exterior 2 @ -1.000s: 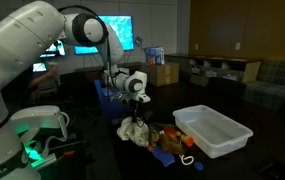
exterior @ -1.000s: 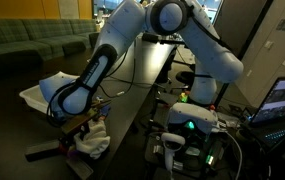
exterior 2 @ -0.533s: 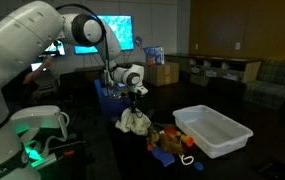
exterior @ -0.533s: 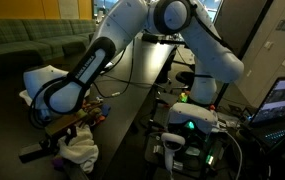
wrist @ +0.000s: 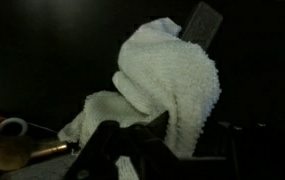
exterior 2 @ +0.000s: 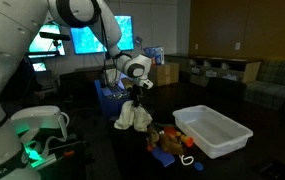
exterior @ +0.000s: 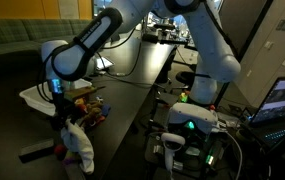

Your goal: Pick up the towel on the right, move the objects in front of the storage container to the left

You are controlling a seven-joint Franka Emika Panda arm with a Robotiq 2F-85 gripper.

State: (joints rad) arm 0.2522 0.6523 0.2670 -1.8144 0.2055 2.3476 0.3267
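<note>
My gripper (exterior 2: 135, 97) is shut on a white towel (exterior 2: 134, 117) and holds it hanging in the air above the dark table. The towel also shows in an exterior view (exterior: 77, 140), dangling below the gripper (exterior: 64, 118), and fills the wrist view (wrist: 167, 90) between the fingers (wrist: 167, 135). Small coloured objects (exterior 2: 170, 138) lie on the table in front of the white storage container (exterior 2: 214, 130). They show as a cluster (exterior: 90, 108) beside the container (exterior: 37, 95) in an exterior view. Their edge appears at the lower left of the wrist view (wrist: 7, 140).
A black elongated tool (exterior: 37, 153) lies on the table near the front edge. A white VR headset with green lights (exterior: 187, 125) stands beside the table. Monitors (exterior 2: 87, 40) and cardboard boxes (exterior 2: 162, 72) stand behind.
The gripper has risen with the towel, lifting it off the table, so it now hangs free. The arm has swung upward.
</note>
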